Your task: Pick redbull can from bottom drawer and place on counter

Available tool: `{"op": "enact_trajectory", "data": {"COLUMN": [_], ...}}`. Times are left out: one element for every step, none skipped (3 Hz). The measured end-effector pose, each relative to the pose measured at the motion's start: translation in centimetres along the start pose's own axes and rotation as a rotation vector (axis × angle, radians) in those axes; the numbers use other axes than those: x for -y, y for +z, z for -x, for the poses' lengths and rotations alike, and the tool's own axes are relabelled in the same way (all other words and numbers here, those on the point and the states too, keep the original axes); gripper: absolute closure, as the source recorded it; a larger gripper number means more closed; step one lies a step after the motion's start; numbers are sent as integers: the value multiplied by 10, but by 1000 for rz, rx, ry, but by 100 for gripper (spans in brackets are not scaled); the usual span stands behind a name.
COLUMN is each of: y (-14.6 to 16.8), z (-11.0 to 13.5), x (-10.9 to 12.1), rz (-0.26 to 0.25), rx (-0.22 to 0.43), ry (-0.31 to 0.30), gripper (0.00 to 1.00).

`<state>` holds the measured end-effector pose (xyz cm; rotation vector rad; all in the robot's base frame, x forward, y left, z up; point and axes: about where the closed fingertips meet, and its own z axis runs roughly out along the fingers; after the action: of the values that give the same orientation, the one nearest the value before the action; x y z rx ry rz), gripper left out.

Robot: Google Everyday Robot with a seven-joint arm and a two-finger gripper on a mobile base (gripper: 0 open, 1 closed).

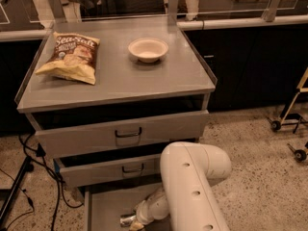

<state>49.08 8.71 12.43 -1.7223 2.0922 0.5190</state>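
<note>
Redbull can (127, 220) low in open bottom drawer (103, 208), near end, touching gripper (136, 224). Gripper closed or not, we cannot tell. We judge grasp step in hand; next, lift clear, up to counter (120, 76).

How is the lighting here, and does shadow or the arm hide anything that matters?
Camera view: a dim, warm amber cast throughout. Camera view: the counter is evenly lit, without strong glare. Camera view: the bottom drawer lies in shade, its right side hidden behind the arm; the gripper is low in it at the frame's bottom edge, beside the faintly glinting redbull can.
</note>
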Motion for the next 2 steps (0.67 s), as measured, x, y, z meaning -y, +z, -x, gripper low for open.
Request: {"op": "enact_trajectory", "data": {"y": [0,0], "z": [0,0], "x": [0,0], "rz": [0,0], "rx": [0,0], "ry": [0,0], "gripper": [66,89]}}
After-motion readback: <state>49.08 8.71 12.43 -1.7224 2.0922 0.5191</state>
